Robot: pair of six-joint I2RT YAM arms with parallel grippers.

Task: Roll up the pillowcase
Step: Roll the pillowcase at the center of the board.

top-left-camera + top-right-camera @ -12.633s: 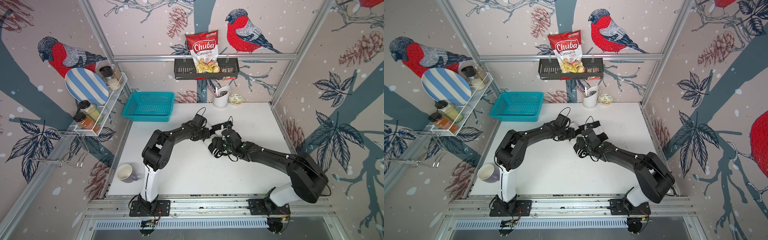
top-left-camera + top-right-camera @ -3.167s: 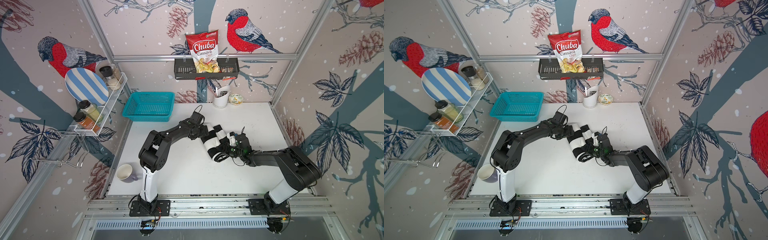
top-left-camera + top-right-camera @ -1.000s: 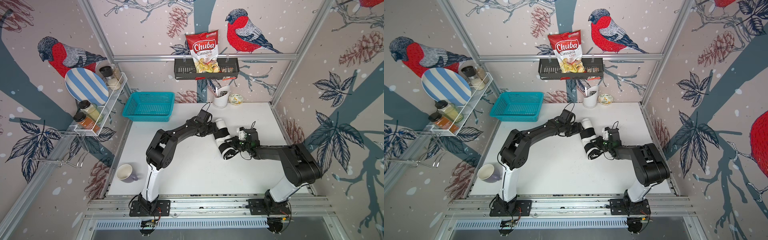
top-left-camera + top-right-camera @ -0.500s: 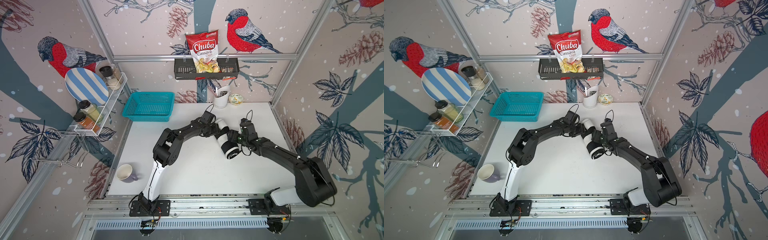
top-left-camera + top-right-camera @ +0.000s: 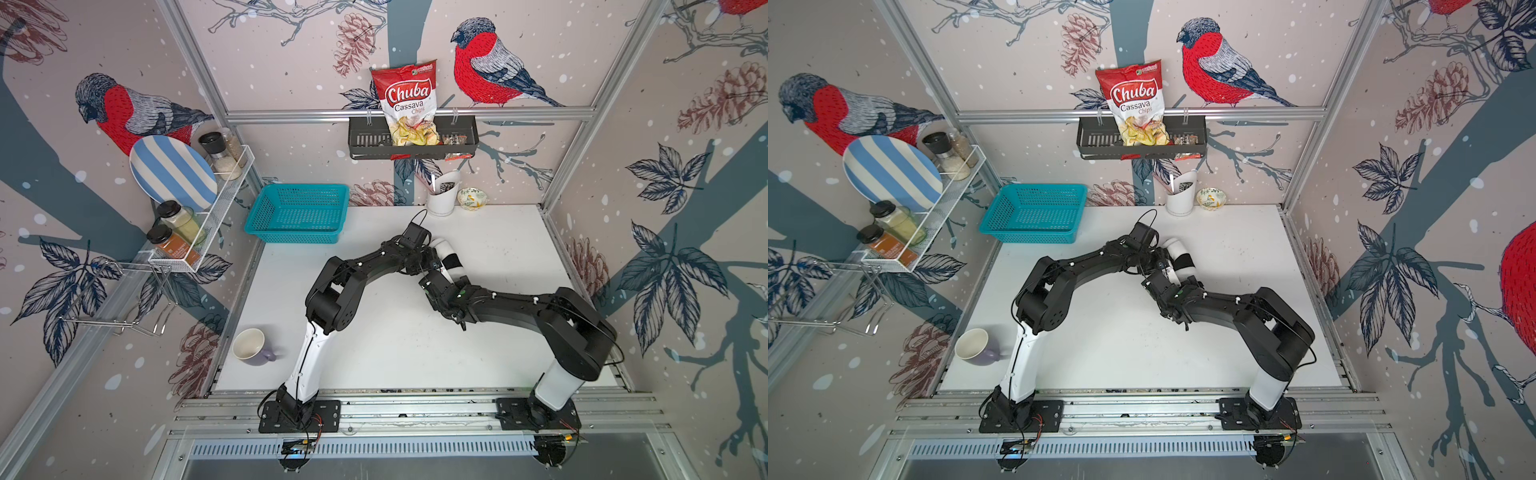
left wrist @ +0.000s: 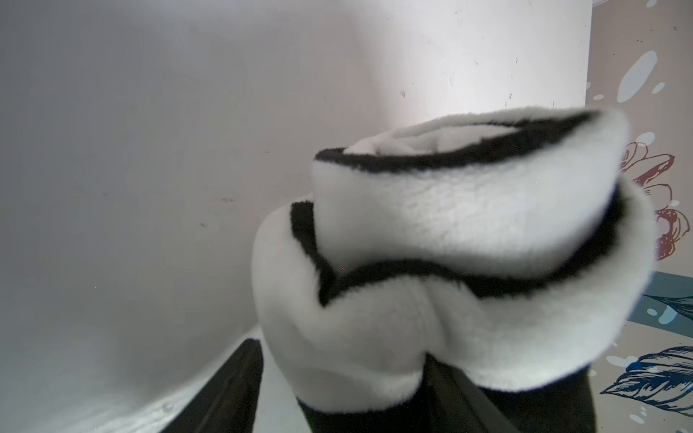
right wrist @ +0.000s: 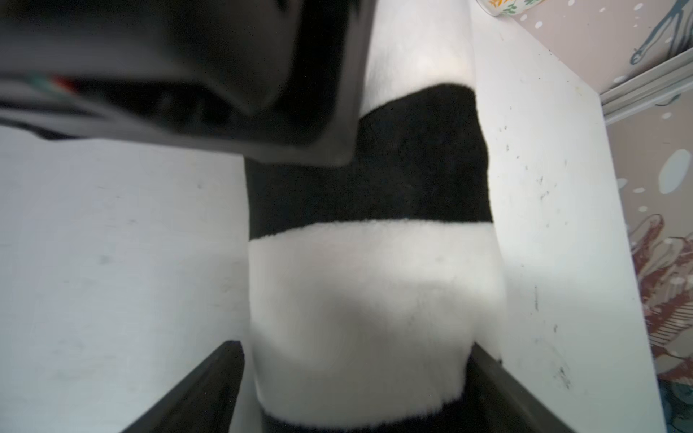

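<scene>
The pillowcase [image 5: 448,254] [image 5: 1179,257] lies as a tight black-and-white striped roll on the white table [image 5: 374,332], back of centre. My left gripper [image 5: 431,262] reaches it from the left, and the left wrist view shows the roll's spiral end [image 6: 450,225] between its open fingers [image 6: 228,386], with a strip of table beside one finger. My right gripper [image 5: 439,284] sits at the roll's near end. In the right wrist view the roll [image 7: 367,292] runs away between the open jaws, one finger clear of the fabric, and the left gripper's body [image 7: 187,75] looms over it.
A teal basket [image 5: 299,212] stands at the back left. A purple mug [image 5: 251,347] is at the front left. A white utensil cup [image 5: 442,195] and a small bowl [image 5: 471,197] sit against the back wall. A wire rack [image 5: 208,216] hangs on the left wall.
My right gripper has opened wider and swung from the roll's right side to its near end. The roll has shifted a little toward the back; the left gripper stays at it.
</scene>
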